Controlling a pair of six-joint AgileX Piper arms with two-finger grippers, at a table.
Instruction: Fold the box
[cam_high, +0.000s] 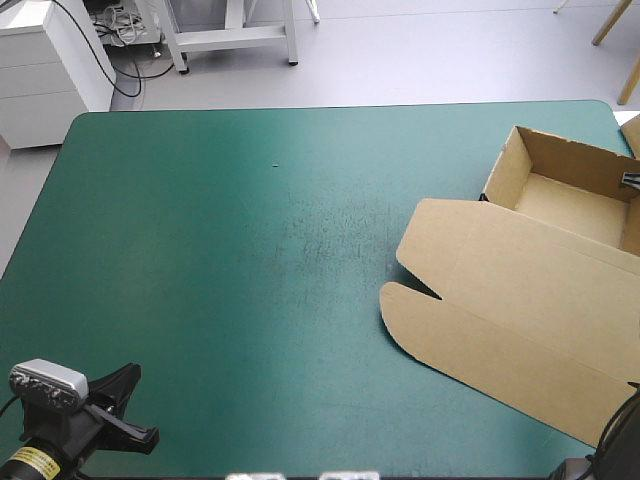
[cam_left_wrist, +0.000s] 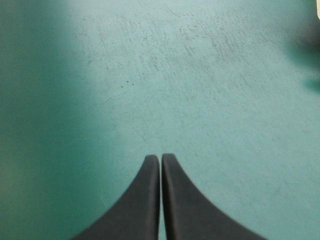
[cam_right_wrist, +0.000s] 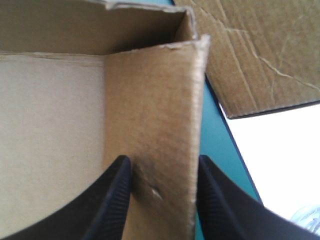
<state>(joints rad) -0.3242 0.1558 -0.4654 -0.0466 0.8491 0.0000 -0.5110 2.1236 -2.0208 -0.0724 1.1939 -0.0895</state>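
Observation:
The brown box (cam_high: 560, 195) stands at the table's right side as an open tray with raised walls. Its lid (cam_high: 510, 300) lies flat toward the table's front. My right gripper (cam_right_wrist: 165, 162) is at the tray's right-hand wall (cam_right_wrist: 155, 115), open, one black finger inside the tray and one outside, with the wall upright between them. In the high view only a bit of that gripper (cam_high: 632, 181) shows at the picture's right edge. My left gripper (cam_left_wrist: 160, 159) is shut and holds nothing; it hovers over bare teal-green cover near the table's front left corner, far from the box.
Another piece of brown board (cam_right_wrist: 260, 50) lies beyond the tray's corner at the table's right edge (cam_high: 633, 135). The teal-green cover (cam_high: 250, 250) stretches bare across the left and middle of the table.

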